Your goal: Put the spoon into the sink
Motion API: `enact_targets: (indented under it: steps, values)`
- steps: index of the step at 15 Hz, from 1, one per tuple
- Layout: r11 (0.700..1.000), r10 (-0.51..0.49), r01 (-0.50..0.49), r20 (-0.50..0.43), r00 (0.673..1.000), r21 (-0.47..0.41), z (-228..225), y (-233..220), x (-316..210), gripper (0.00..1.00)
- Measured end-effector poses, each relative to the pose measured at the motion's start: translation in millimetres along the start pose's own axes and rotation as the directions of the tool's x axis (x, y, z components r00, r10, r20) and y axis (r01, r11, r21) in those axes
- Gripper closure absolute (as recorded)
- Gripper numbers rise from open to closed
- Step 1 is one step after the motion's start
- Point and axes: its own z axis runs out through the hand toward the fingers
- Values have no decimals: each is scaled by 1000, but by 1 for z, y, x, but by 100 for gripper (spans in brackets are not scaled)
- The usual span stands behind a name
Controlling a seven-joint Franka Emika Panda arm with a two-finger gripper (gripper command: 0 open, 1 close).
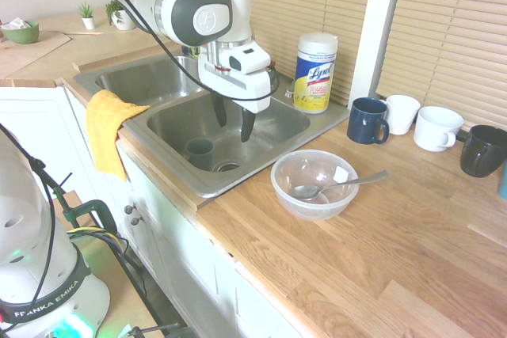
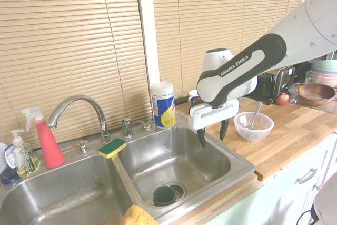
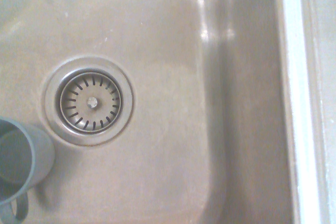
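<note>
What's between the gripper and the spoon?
In the first exterior view, the sink's rim and the near wall of the clear bowl lie between gripper and spoon.

Environment type: kitchen, identified by a two-basin stainless steel sink (image 2: pixel 174 156) with a curved chrome faucet (image 2: pixel 84 101) at its 12 o'clock edge in the second exterior view. A butcher-block wood countertop (image 1: pixel 396 227) adjoins the sink at 4 o'clock in the first exterior view, above white cabinets (image 1: pixel 170 243) with round knobs. Domestic supplies comprise a row of mugs (image 1: pixel 437 128), a green-and-yellow sponge (image 2: pixel 112 148) and a Lysol wipes canister (image 1: pixel 315 73).
</note>
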Motion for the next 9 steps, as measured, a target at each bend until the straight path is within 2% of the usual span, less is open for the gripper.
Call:
enact_targets:
  steps: [6, 9]
  values:
    - [998, 13, -11, -41, 999, 56, -8, -2, 7, 0]
    - [992, 52, -40, -101, 994, 123, -37, 8, 12, 0]
